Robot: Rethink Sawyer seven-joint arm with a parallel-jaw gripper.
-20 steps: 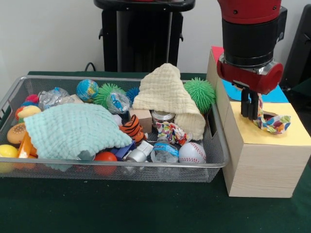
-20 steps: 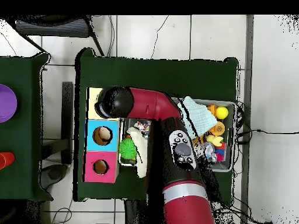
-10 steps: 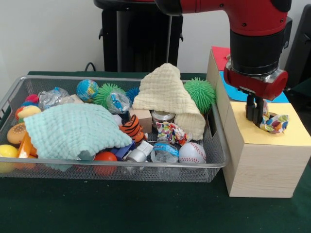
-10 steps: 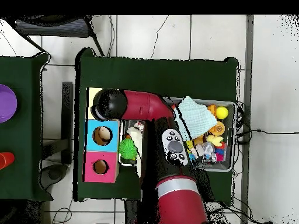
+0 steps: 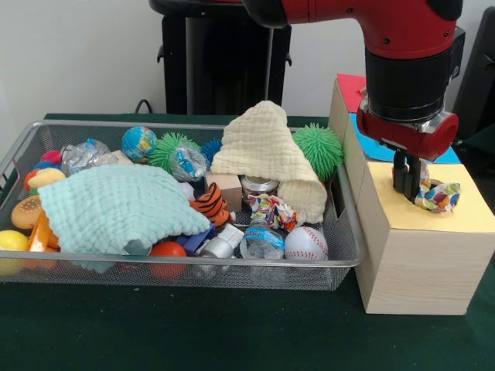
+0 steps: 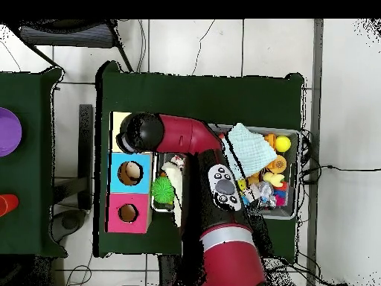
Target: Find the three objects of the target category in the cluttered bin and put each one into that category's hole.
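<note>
The gripper (image 5: 406, 184) hangs over the pale wooden box (image 5: 410, 259), its dark prongs drawn narrow, touching a crumpled, multicoloured wrapper (image 5: 437, 195) that lies on the yellow top at the hole; whether they pinch it I cannot tell. Beside the box, the wire-mesh bin (image 5: 340, 232) holds a waffle-weave mint cloth (image 5: 116, 207), a cream cloth (image 5: 267, 154), a stitched baseball (image 5: 305, 243) and a spiky green ball (image 5: 317, 148).

A dark green tabletop (image 5: 193, 332) carries everything, with a white wall (image 5: 77, 54) at the far side. In the overhead view a purple disc (image 6: 7, 132) and a red object (image 6: 6, 203) sit on a separate dark surface at the left, over white floor tiles (image 6: 342, 112).
</note>
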